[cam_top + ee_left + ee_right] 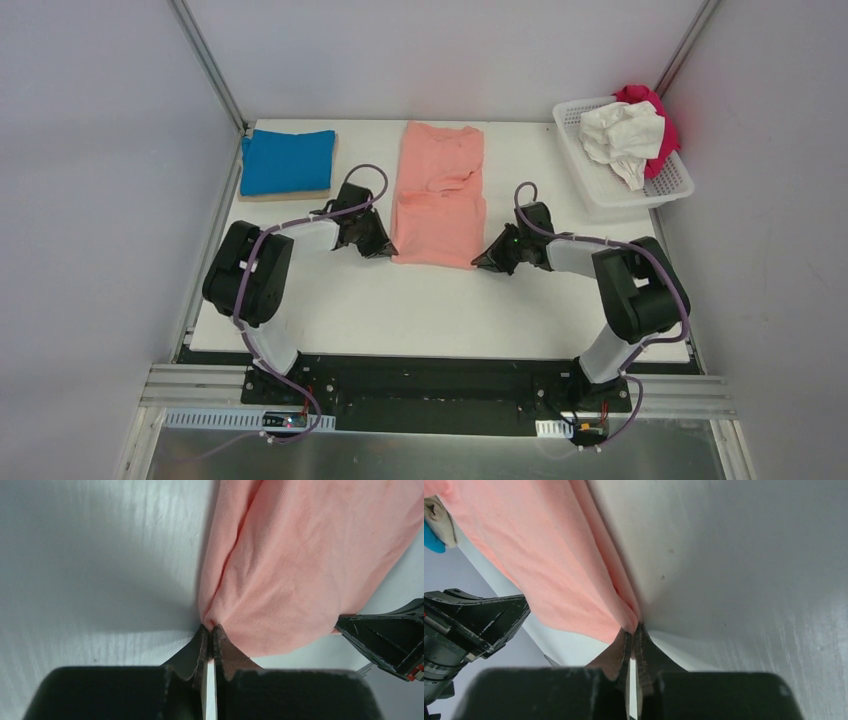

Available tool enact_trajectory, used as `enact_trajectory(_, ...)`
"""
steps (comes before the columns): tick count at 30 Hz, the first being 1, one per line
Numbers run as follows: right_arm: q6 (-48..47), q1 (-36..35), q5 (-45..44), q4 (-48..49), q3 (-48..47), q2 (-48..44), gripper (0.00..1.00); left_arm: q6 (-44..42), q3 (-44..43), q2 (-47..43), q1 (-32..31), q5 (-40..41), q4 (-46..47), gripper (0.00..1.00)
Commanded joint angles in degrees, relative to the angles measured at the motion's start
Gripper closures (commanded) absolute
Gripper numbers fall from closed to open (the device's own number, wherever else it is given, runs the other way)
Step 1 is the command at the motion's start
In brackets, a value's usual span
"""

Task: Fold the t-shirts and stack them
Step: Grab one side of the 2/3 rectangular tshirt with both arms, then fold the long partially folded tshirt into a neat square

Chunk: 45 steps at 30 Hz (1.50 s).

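Observation:
The salmon-pink t-shirt lies folded lengthwise in the middle of the table, its near part doubled over. My left gripper is shut on the shirt's near left corner. My right gripper is shut on its near right corner. The bright blue t-shirt lies folded on a folded tan cloth at the back left. The white t-shirt and the magenta t-shirt are bunched in the basket.
The white plastic lattice basket stands at the back right corner. Grey walls close in the table on the left, back and right. The opposite gripper shows at the edge of each wrist view.

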State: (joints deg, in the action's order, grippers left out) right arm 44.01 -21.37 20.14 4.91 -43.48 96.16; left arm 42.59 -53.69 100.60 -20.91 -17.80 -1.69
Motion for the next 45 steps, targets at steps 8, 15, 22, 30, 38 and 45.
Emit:
enact_trajectory(8, -12.66, -0.14, 28.96, -26.4, 0.24, -15.98, 1.0, -0.67, 17.08, -32.99, -2.04, 0.58, -8.75, 1.0)
enact_trajectory(15, -22.79, -0.88, 40.98, -46.44, -4.92, -25.73, 1.0, -0.46, 19.23, -53.38, -2.08, -7.02, -12.72, 1.0)
enact_trajectory(22, -21.66, 0.52, 41.35, -44.01, -6.59, -30.89, 1.0, -2.98, 16.48, -60.31, -2.03, -0.84, -15.74, 1.0)
enact_trajectory(30, -17.55, 9.19, 42.58, -37.9, -6.99, -26.03, 1.0, -2.23, 9.95, -49.5, -2.08, 7.03, -9.94, 1.0)
enact_trajectory(38, -15.68, 12.58, 41.15, -32.31, -11.34, -18.72, 1.0, -2.55, 2.43, -37.69, -2.03, 16.43, -7.64, 1.0)
enact_trajectory(45, -13.15, 14.66, 37.24, -28.85, -16.23, -11.53, 1.0, -3.92, -5.49, -27.74, -1.61, 20.41, -7.3, 1.0)
